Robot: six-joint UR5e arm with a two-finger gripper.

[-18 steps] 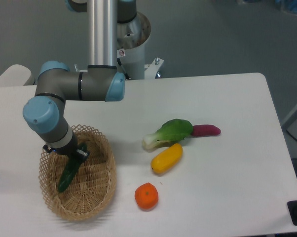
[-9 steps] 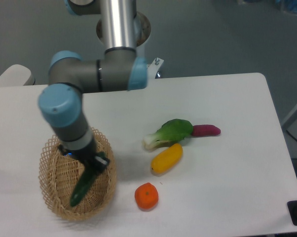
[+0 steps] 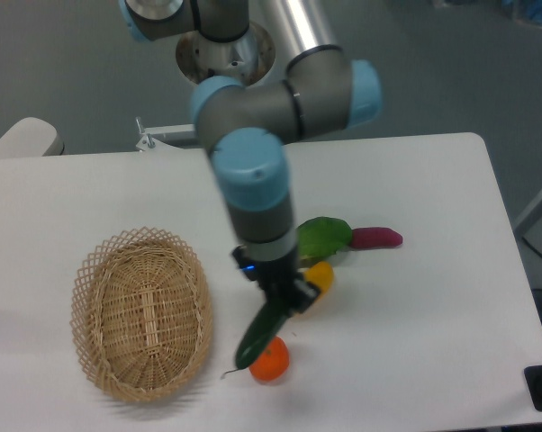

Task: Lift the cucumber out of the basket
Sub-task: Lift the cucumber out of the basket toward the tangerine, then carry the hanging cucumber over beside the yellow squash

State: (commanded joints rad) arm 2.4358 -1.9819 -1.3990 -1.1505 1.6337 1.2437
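cucumber, dark green, hangs tilted from the gripper, which is clamped on its upper end, above the white table to the right of the wicker basket, its lower tip over an orange fruit.

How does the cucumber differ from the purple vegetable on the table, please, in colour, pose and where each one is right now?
The cucumber is dark green; the purple vegetable is magenta. The cucumber hangs tilted steeply in the air, held at its upper end by the pincer; the purple vegetable lies flat on the table, untouched. The cucumber's lower end overlaps the orange fruit in this view; the purple vegetable lies next to the bok choy. Both are slim, elongated and outside the basket.
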